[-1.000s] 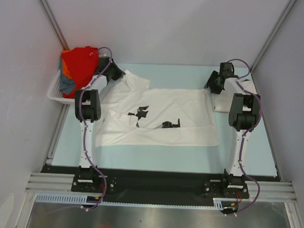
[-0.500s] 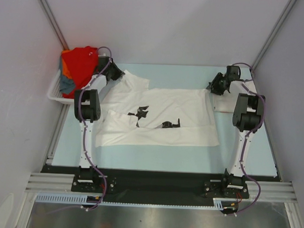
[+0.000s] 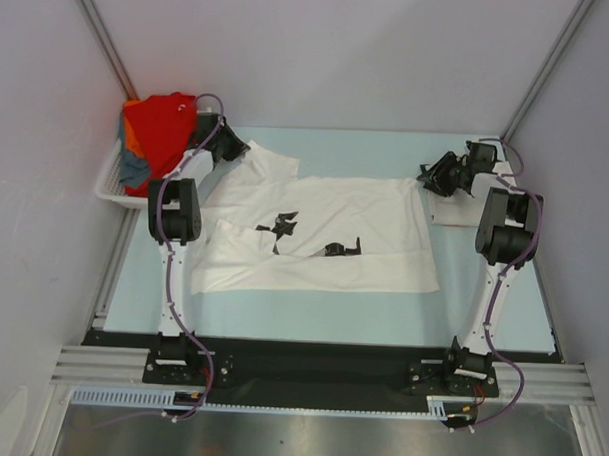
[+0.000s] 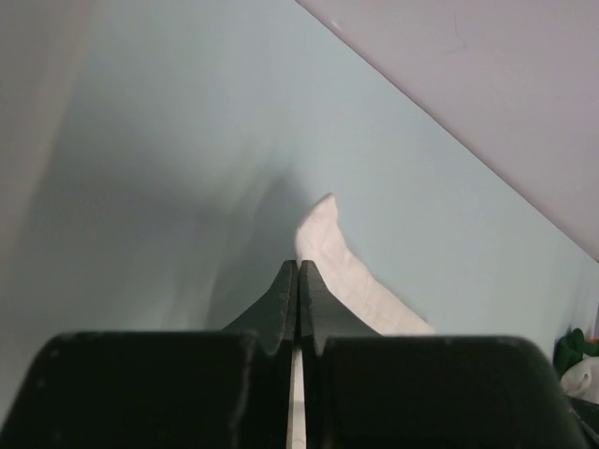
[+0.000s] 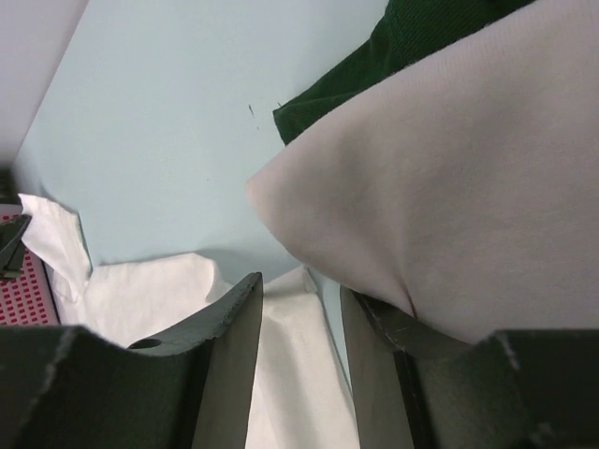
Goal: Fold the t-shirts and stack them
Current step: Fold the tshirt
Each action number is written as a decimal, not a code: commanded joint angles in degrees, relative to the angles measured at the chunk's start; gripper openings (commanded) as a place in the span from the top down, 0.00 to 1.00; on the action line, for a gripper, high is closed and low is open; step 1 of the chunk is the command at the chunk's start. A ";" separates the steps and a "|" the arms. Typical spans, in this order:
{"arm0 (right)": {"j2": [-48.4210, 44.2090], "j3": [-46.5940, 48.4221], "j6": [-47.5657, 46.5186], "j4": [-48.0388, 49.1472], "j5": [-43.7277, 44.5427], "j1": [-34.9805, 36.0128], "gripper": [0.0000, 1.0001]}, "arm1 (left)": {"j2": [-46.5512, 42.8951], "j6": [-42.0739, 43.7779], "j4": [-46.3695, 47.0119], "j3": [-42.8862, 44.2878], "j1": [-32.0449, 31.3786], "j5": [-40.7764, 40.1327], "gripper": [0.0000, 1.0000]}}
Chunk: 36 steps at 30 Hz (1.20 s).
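A white t-shirt (image 3: 325, 214) with small black chest prints lies spread flat in the middle of the table. My left gripper (image 3: 232, 143) rests at its far left sleeve (image 4: 351, 281). The jaws are shut, with a sliver of white cloth showing between them (image 4: 298, 264). My right gripper (image 3: 429, 175) is at the shirt's far right corner. Its open jaws (image 5: 299, 285) straddle the white cloth (image 5: 290, 374) without pinching it. A folded off-white t-shirt (image 3: 450, 205) (image 5: 449, 187) lies just right of that gripper. Red (image 3: 158, 128), orange (image 3: 131, 137) and blue-grey (image 3: 136, 170) t-shirts are heaped at the far left.
The coloured heap sits in a white slatted basket (image 3: 111, 189) against the left wall. A dark green cloth (image 5: 412, 37) lies under the off-white shirt's far edge. Grey walls close the table on the left, back and right.
My right arm has swung its wrist to the right and slightly to the front, with the gripper staying at the shirt's corner and its jaws narrowing slightly. The left arm and the shirt have not moved.
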 commanded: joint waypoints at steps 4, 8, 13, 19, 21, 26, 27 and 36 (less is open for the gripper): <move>-2.41 -2.39 -0.40 0.13 -0.89 -0.66 0.55 | -5.45 0.54 0.74 -0.09 2.26 -1.29 1.00; -2.85 -3.00 -0.23 0.65 -1.68 -0.13 0.51 | -5.62 0.54 0.83 -0.01 2.17 -1.29 1.00; -2.85 -1.86 0.30 -1.19 -0.19 0.93 0.61 | -5.71 0.80 0.65 -0.09 2.08 -1.21 1.00; -3.64 -0.55 0.22 -3.65 1.48 1.19 1.00 | -5.97 1.06 1.26 0.00 1.82 0.11 1.00; -4.25 0.33 0.04 -4.79 2.10 1.45 1.00 | -5.89 1.33 1.44 0.35 1.82 1.16 1.00; -6.01 3.75 -2.24 -10.23 6.04 3.12 1.00 | -7.90 3.17 1.36 -0.53 1.55 1.43 1.00; -6.10 4.29 -2.94 -11.12 8.40 3.56 1.00 | -8.34 3.52 1.35 -0.79 1.47 1.35 1.00; -7.68 7.81 -7.60 -17.80 17.21 7.34 1.00 | -15.64 7.04 6.80 -10.36 1.02 4.15 1.00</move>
